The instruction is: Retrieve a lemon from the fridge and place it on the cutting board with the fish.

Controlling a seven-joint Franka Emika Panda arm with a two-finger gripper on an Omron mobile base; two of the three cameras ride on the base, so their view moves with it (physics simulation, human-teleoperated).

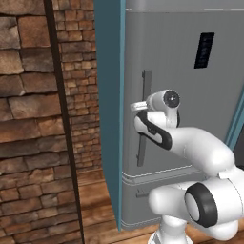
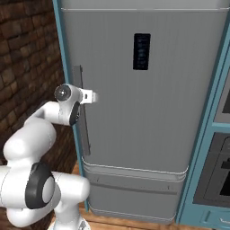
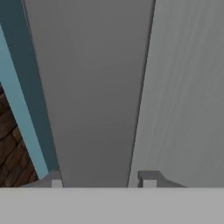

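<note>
Straddling the fridge handle (image 3: 94, 96), the gripper (image 3: 100, 181) has one fingertip (image 3: 54, 179) at the handle's left edge and the other (image 3: 148, 178) at its right edge in the hand view, jaws partly closed with the bar between them; cannot tell if the pads actually press on it. In the left base view the gripper (image 1: 139, 106) sits at the handle (image 1: 144, 119) about mid-height, roughly 12 o'clock of frame centre, wrist just at 3 o'clock of it. In the right base view the gripper (image 2: 91, 95) meets the handle (image 2: 82, 112) from 9 o'clock, white arm (image 2: 31, 139) curving down toward 7 o'clock.

Handle: long grey vertical bar, upright, on the left side of the fridge (image 2: 143, 112) door. Door closed, grey, flat. Dark display panel (image 2: 141, 51) on the door at about 1 o'clock of the gripper in the right base view. Lower drawer front (image 2: 134, 188) below the door, at 5 o'clock of the gripper, also shut. Teal side trim (image 1: 109, 109) runs along the fridge's left side, at 9 o'clock of the handle in the left base view. Brick wall (image 1: 33, 119) further out at 9 o'clock. Wood floor (image 1: 95, 200) at 7 o'clock. Dark oven front (image 2: 215, 175) in teal cabinetry at 4 o'clock in the right base view.
</note>
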